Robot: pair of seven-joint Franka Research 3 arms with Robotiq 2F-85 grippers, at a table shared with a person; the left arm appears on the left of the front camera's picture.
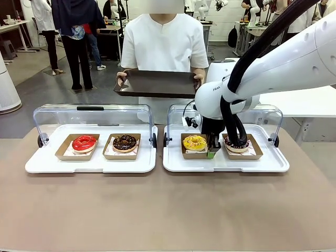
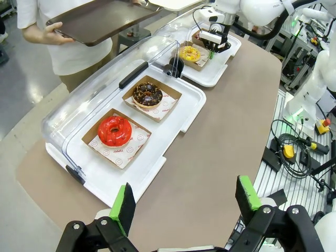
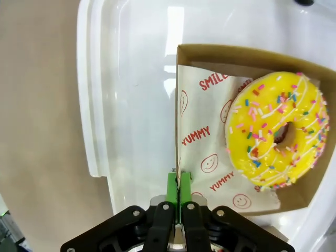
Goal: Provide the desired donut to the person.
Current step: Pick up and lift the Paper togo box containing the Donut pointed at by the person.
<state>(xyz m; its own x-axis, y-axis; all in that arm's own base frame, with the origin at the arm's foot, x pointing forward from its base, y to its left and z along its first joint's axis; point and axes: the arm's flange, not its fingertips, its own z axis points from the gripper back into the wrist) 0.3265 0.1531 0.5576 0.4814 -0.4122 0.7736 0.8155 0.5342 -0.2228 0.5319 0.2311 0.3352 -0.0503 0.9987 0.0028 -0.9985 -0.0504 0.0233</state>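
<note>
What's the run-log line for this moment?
phase: grasp | right gripper: jaws shut on yellow-donut box wall | left gripper: jaws open, above table | person: holding dark tray

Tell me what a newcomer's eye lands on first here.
The right gripper is pinched shut on the rim of the cardboard box that holds the yellow sprinkled donut, inside the right-hand white display tray. Across the table, the person holds out a dark tray with both hands.
</note>
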